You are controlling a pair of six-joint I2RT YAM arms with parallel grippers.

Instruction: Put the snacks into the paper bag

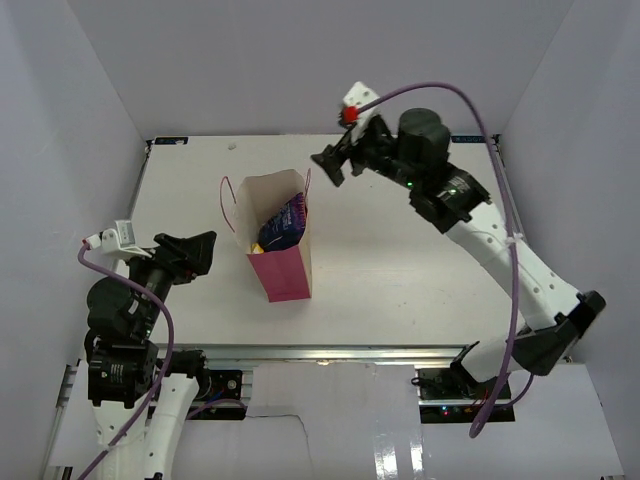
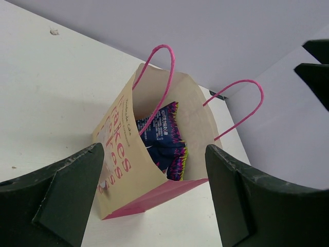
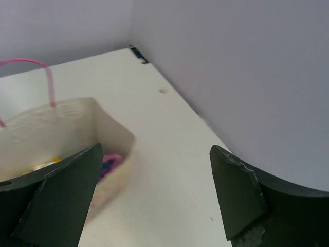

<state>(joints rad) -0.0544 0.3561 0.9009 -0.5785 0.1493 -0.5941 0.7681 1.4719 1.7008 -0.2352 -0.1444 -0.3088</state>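
The pink paper bag (image 1: 282, 262) stands upright mid-table, its mouth open. The purple-blue chip bag (image 1: 283, 224) sits inside it, its top showing; it also shows in the left wrist view (image 2: 165, 138) between the bag's cream walls (image 2: 123, 154). A bit of yellow (image 3: 45, 165) shows inside the bag (image 3: 61, 123) in the right wrist view; the other bars are hidden. My left gripper (image 1: 200, 252) is open and empty, left of the bag. My right gripper (image 1: 332, 163) is open and empty, raised just behind the bag's far right corner.
White walls close in the table on the left, back and right. The table (image 1: 400, 270) is white, with a small mark near its far edge (image 1: 232, 146). A purple cable (image 1: 450, 95) loops over the right arm.
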